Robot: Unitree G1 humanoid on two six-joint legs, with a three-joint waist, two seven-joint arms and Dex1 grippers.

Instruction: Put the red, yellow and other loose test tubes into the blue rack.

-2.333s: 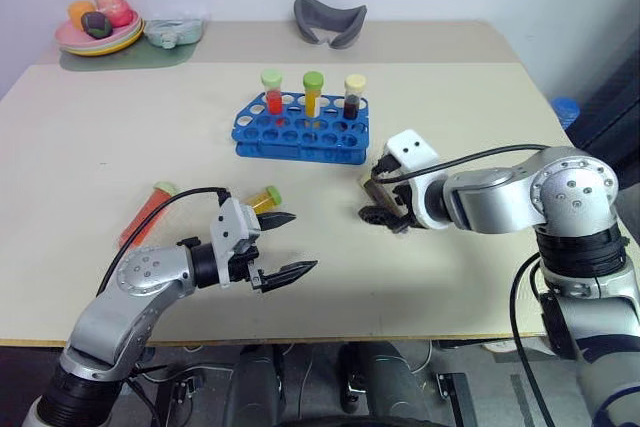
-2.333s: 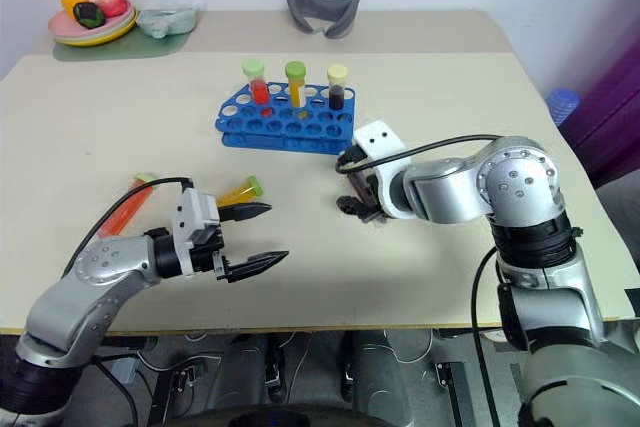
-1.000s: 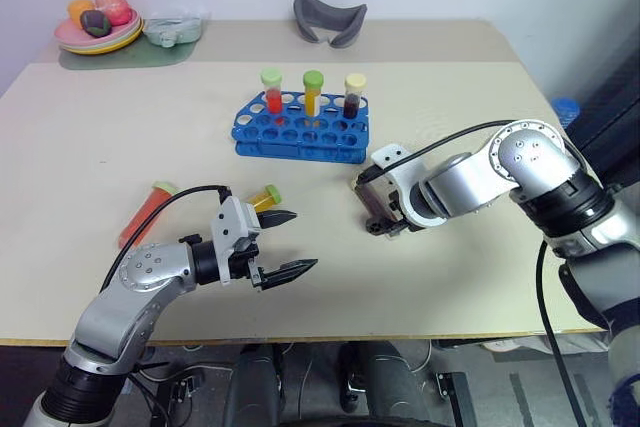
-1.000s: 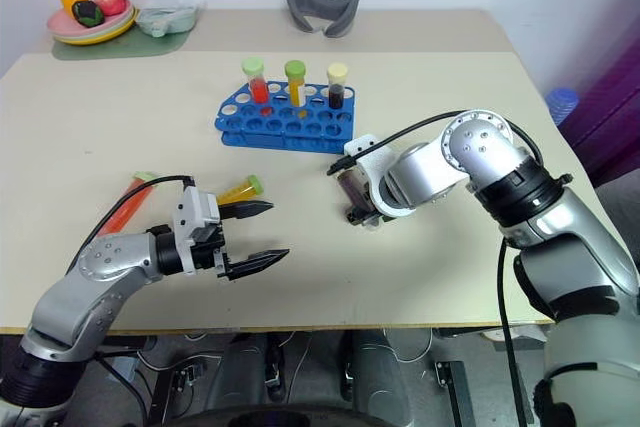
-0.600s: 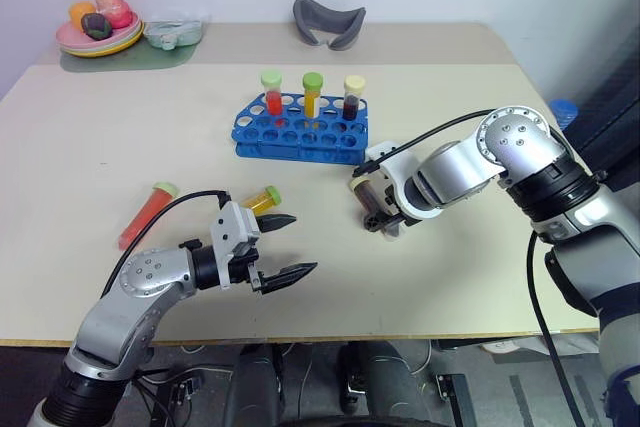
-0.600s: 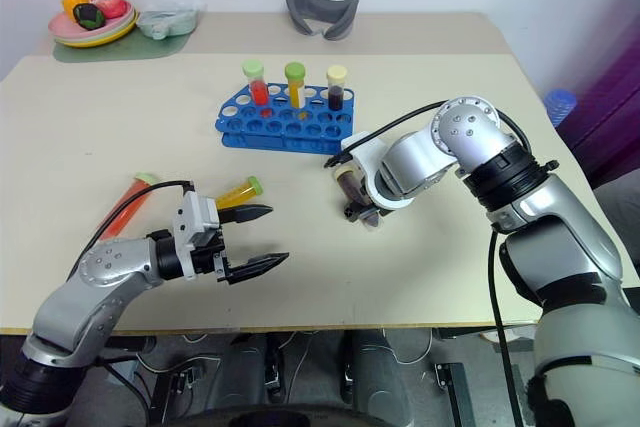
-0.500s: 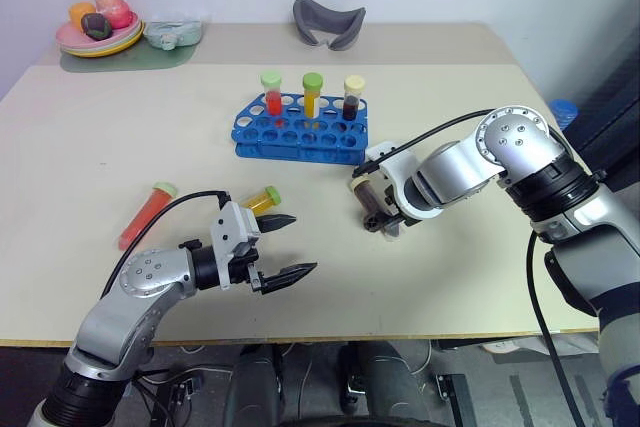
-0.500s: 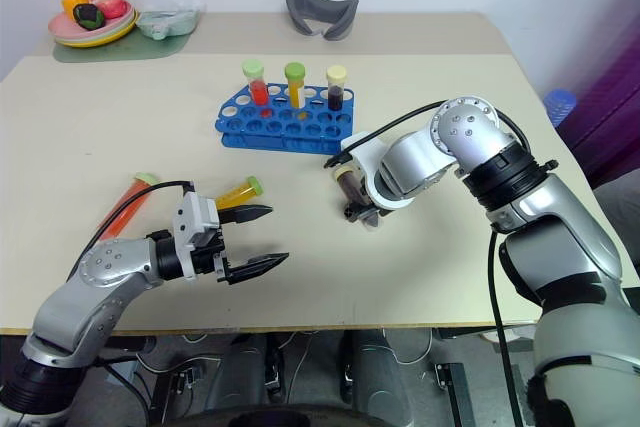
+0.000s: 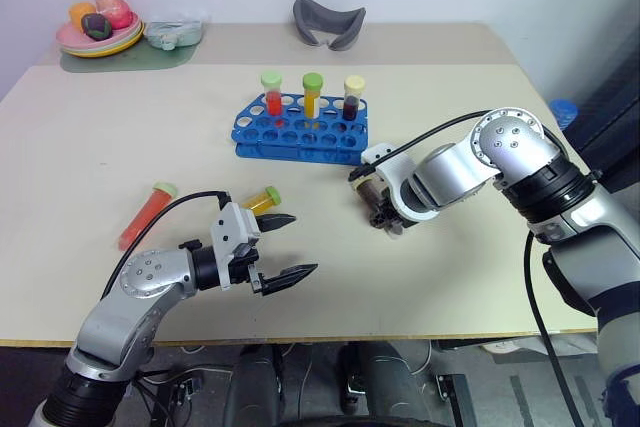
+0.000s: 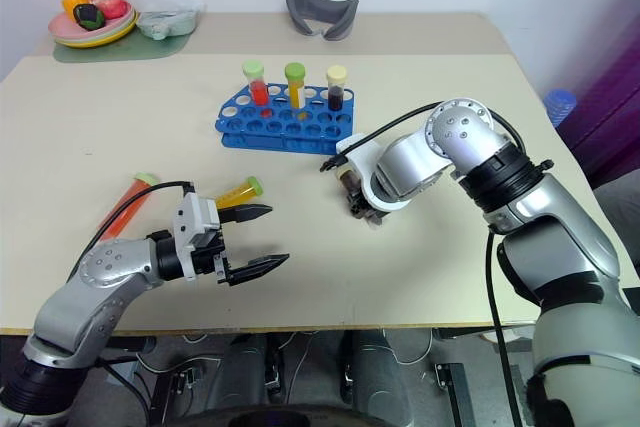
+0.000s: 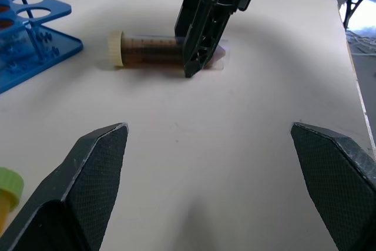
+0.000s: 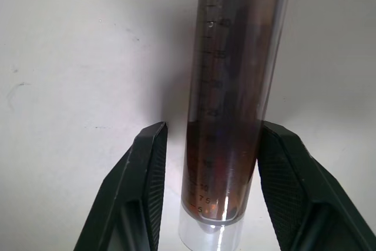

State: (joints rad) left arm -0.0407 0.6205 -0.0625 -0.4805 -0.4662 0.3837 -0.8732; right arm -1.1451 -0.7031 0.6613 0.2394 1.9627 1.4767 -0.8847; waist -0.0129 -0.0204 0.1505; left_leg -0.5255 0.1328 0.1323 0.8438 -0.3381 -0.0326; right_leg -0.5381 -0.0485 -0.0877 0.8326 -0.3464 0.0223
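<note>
You have three tubes standing in the blue rack (image 9: 302,130) mid-table, while the right gripper (image 12: 208,195) straddles the lying brown tube (image 11: 161,50) without clamping it, and the wide-open left gripper (image 9: 283,245) leaves the red tube (image 9: 146,213) and yellow tube (image 9: 262,199) waiting.

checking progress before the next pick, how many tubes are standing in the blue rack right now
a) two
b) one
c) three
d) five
c: three capped tubes stand upright in the back row of the blue rack: a red tube, a yellow tube and a dark brown tube.
</note>
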